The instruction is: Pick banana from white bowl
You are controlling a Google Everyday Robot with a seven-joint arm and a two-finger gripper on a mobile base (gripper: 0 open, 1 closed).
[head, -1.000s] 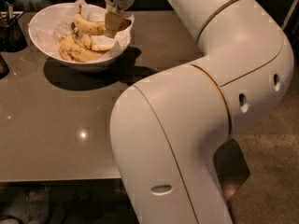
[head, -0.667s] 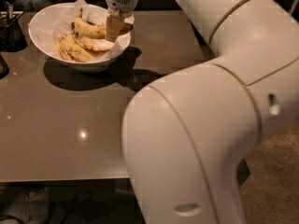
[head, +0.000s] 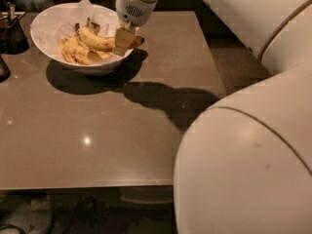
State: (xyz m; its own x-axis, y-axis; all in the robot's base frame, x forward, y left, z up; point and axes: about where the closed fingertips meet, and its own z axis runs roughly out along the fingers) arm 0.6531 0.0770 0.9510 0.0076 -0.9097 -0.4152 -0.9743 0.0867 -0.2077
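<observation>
The white bowl (head: 45,27), lined with crinkled white paper, stands at the table's far left. My gripper (head: 124,42) reaches down over the bowl's right rim and is shut on the banana (head: 98,42), a long yellow speckled one. The banana lies roughly level across the bowl's right side. Its brownish tip (head: 138,41) sticks out past the rim to the right of my beige finger (head: 123,38). Shorter, paler bananas (head: 74,53) lie underneath it in the bowl.
A dark container of utensils (head: 11,32) stands left of the bowl, with another dark object (head: 2,68) at the left edge. The grey table (head: 107,130) runs toward me. My white arm (head: 253,150) fills the right side of the view.
My gripper has closed on the banana and drawn it right, so its tip now pokes past the bowl's rim. My arm's bulk has shifted right and nearer in the view.
</observation>
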